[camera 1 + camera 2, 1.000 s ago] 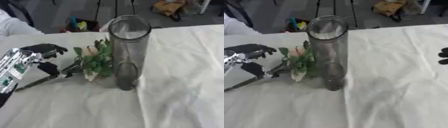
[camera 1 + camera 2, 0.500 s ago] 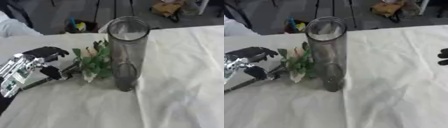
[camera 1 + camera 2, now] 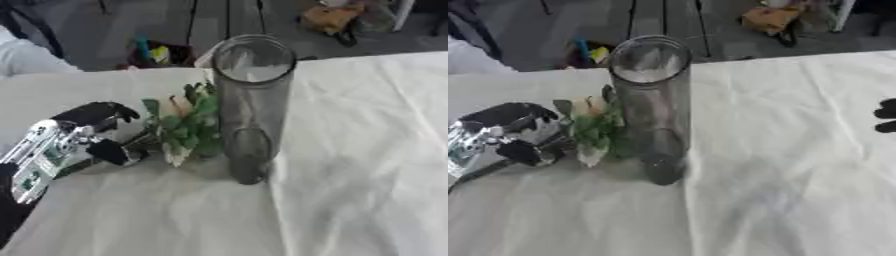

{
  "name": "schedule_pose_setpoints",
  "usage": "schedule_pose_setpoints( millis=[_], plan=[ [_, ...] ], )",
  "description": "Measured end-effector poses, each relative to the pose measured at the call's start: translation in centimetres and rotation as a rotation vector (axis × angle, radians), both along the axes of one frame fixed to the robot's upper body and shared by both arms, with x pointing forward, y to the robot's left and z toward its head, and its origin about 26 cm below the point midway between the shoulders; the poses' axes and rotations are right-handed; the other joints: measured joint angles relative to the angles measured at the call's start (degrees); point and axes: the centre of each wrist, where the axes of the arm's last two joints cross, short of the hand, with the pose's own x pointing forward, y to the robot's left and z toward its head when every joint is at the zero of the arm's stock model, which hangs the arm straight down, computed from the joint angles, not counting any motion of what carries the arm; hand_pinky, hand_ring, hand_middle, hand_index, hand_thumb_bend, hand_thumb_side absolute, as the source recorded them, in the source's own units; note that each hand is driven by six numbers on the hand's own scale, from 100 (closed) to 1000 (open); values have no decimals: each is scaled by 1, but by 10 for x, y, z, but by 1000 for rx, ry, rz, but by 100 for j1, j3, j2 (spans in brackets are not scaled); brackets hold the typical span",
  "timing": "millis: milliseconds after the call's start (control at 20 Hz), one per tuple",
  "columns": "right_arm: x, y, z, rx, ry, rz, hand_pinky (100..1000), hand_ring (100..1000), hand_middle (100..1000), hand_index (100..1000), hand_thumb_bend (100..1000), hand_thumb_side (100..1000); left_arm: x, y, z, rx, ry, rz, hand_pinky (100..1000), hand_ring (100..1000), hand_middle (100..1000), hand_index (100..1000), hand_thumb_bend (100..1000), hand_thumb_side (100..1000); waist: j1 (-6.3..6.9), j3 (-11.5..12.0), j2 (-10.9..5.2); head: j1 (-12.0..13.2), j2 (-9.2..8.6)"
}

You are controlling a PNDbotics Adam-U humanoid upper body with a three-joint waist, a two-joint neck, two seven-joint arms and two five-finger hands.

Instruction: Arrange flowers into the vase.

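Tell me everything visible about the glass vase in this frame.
The vase is a tall, clear, smoky-grey cylinder that looks like glass, with a round open mouth. It stands upright on the white tablecloth near the middle of the table. Nothing shows inside it. The flowers, green leaves with a pale bloom, lie on the cloth against its left side, at the left hand. That hand is not touching the vase.

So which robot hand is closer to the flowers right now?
Left. The left robot hand is right beside the flowers, by their stems. The right robot hand shows only as dark fingertips at the far right edge, beyond the vase.
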Motion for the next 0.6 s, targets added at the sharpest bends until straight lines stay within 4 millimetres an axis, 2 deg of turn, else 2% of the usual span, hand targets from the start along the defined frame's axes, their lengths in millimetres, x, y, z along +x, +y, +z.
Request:
schedule_pose_setpoints(
  millis=[550,600],
  plan=[
    [0,0,0,-1,2,2,565,643,619,813,100,1000,4,2,-9,10,-11,8,556,641,723,874,401,489,0,-6,19,1,-9],
    [0,0,0,-1,3,2,565,643,619,813,100,1000,4,2,-9,9,-12,7,518,603,687,842,373,487,0,-6,19,1,-9]
  ],
)
